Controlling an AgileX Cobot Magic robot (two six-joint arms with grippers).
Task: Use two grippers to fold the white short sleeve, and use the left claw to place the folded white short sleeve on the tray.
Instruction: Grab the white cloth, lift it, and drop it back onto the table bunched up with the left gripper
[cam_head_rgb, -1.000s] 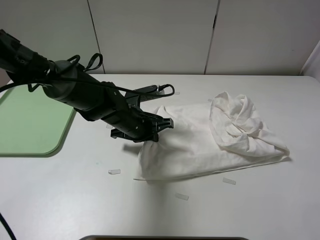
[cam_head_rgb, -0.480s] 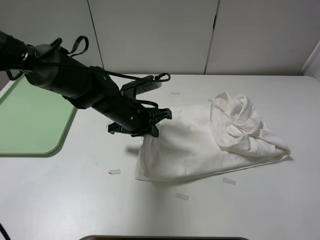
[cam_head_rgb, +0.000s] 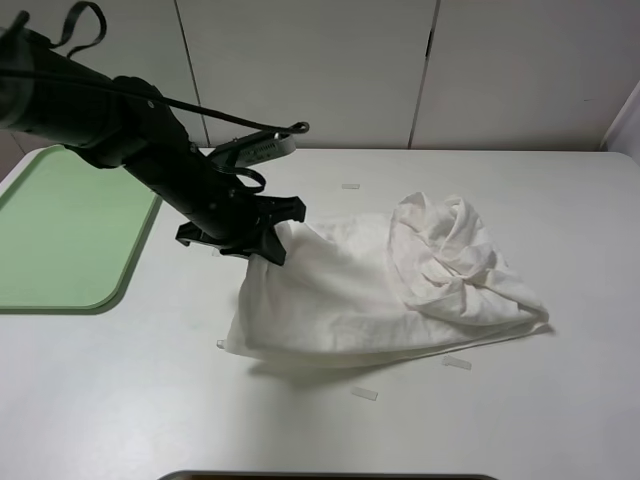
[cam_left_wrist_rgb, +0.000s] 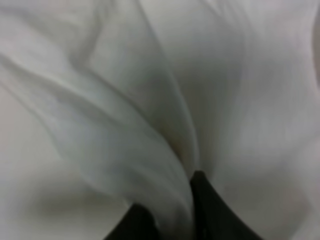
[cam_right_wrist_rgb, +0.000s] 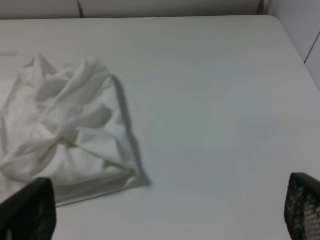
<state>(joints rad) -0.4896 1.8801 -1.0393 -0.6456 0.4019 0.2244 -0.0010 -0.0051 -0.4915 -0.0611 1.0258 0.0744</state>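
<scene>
Shirt (cam_head_rgb: 370, 290) sprawls across the white table (cam_head_rgb: 560, 400), pale wall panels behind, tray (cam_head_rgb: 60, 240) off at the left edge. Left claw (cam_head_rgb: 268, 238) pinches its corner. Left wrist: fingers (cam_left_wrist_rgb: 212, 215) clamped tight on cloth. Right wrist: fingers (cam_right_wrist_rgb: 30, 210) spread wide, holding nothing.

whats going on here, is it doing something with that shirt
The left end effector is shut on one edge of the white short sleeve, which lies in a loose, bunched heap on the white table with that edge lifted. The light-green tray sits to the left, with nothing on the part in view. The right end effector is open, holding nothing, with the shirt's far end lying on the table ahead of it.
</scene>
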